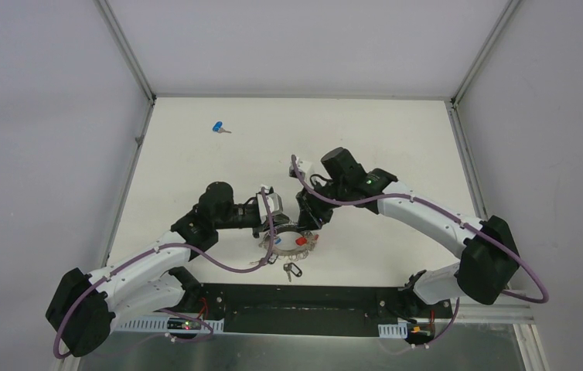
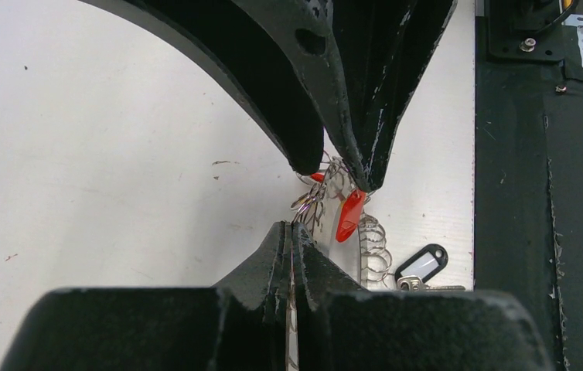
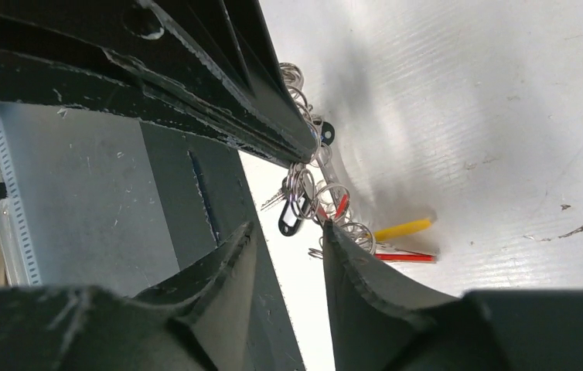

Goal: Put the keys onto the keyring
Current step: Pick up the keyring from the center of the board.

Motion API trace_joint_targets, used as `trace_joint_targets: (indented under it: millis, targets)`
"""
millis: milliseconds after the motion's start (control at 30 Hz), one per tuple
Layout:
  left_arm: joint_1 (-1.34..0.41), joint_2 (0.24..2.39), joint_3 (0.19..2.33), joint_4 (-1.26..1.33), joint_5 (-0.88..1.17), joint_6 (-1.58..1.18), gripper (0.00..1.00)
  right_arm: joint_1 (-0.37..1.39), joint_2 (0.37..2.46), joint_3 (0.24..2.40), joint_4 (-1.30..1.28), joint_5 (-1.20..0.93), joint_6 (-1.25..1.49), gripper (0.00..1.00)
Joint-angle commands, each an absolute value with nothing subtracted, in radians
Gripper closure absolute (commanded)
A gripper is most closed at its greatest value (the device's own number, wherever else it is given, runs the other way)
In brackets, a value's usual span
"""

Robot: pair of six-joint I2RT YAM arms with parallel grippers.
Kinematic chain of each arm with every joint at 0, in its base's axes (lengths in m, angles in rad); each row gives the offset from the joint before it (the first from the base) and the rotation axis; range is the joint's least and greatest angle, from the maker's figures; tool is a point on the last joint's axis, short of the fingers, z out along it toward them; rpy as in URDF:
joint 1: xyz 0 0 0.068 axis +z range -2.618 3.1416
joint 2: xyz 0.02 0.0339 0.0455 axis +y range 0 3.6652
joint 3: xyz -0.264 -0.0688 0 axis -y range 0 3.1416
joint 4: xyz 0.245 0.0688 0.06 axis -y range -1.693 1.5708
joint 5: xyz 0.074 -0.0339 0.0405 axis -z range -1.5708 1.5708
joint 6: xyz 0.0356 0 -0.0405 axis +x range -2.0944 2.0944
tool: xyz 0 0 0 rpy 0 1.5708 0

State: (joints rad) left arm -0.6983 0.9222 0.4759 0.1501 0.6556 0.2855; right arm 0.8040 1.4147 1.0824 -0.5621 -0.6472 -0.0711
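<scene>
Grey walls close round a white bench (image 1: 196, 178), and nearest the arm bases a black-tagged key (image 1: 292, 270) lies loose by the near edge. Just beyond it sits the keyring (image 1: 294, 249), between the two arms, fringed with small rings and a red-headed key (image 2: 350, 216). The left end effector (image 2: 294, 229) is pinched tight on the ring's rim. The right end effector (image 3: 288, 230) faces it from the other side with a narrow gap between its fingers — it straddles the fringe, and I see nothing gripped in it. A yellow key (image 3: 403, 229) lies right beside the ring. Whether it is threaded on or only lying against it I cannot tell, since the fringe hides its shank.

Farthest off is the blue key (image 1: 218, 127), alone and well apart from everything — beyond and to the left of both end effectors, its long axis roughly across the bench, head to the left. The left arm is nearer to it but is busy with the ring, so I judge the fetch falls to the right. From overhead the arms cover much of the ring, and the blue key's shank is too small to read.
</scene>
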Motion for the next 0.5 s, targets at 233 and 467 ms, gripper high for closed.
trace_joint_targets:
  millis: [233,467]
  targets:
    - [-0.689,0.907,0.486,0.218,0.671,0.267,1.0,0.809,1.425,1.098,-0.477,-0.649,-0.044,0.62]
    - [-0.689,0.902,0.486,0.216,0.672,0.267,1.0,0.808,1.456,1.099,-0.458,-0.659,-0.034,0.74]
